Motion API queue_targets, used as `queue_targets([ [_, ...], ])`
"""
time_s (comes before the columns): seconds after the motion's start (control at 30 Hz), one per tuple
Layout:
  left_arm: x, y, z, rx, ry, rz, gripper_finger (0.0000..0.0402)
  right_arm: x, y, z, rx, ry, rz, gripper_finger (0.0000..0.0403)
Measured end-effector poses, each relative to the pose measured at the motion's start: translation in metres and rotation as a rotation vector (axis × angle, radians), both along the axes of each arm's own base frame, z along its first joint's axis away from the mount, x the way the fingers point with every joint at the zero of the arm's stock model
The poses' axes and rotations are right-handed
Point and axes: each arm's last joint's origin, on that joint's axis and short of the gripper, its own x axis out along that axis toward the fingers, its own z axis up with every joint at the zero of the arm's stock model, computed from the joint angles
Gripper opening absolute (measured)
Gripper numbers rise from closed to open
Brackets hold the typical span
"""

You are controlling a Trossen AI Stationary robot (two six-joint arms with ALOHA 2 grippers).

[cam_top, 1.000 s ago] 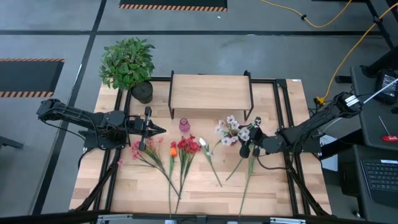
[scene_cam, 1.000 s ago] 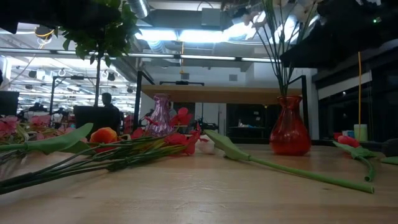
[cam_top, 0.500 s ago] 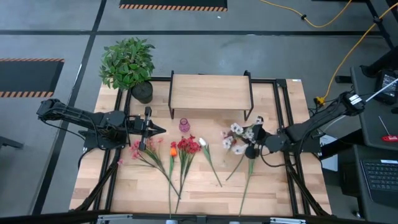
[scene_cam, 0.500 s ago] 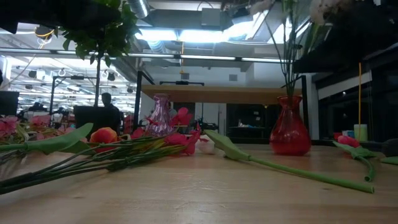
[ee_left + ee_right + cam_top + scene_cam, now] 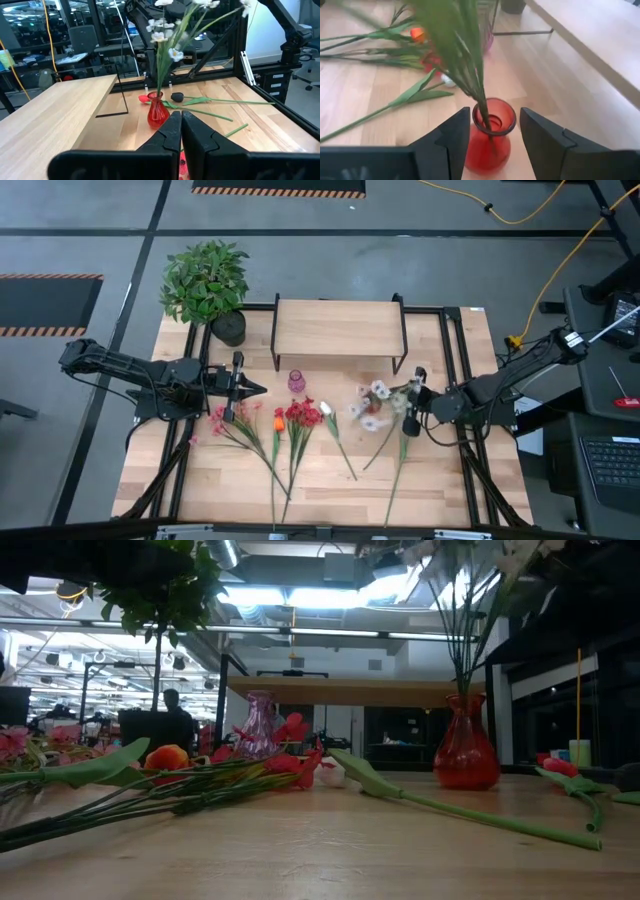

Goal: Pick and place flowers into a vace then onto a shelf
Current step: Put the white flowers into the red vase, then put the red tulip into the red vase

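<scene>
A red vase [image 5: 465, 745] stands on its base on the table's right half and holds a bunch of white flowers [image 5: 375, 405], whose stems [image 5: 460, 55] stick into its mouth. My right gripper [image 5: 412, 402] is open just right of the bunch and higher than the vase. In the right wrist view its fingers frame the vase [image 5: 489, 137] without touching it. More flowers [image 5: 290, 425] with red, pink and orange blooms lie flat at the table's middle. The shelf [image 5: 338, 328] stands at the far middle. My left gripper [image 5: 258, 388] waits shut at the left.
A small pink vase [image 5: 297, 381] stands in front of the shelf. A bushy potted plant [image 5: 205, 280] sits at the far left corner. Two loose stems [image 5: 395, 460] lie near the red vase. Bare wood shows at the near edge.
My right gripper has drawn back from the flower stems toward the table's right edge and tipped, staying open. The white flowers sway in the red vase, their blooms shifting toward the near edge. The vase itself has stayed in place.
</scene>
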Motion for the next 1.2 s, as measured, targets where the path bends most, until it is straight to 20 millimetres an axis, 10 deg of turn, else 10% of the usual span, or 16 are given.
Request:
queue_targets([
  [0.8, 0.000, 0.000, 0.000, 0.001, 0.000, 0.000, 0.0002, -0.005, -0.001, 0.055, 0.182, 0.171, -0.104, 0.0171],
  [1.2, 0.000, 0.000, 0.000, 0.001, 0.000, 0.000, 0.0002, 0.018, 0.020, 0.078, 0.391, 0.474, -0.288, 0.0083],
])
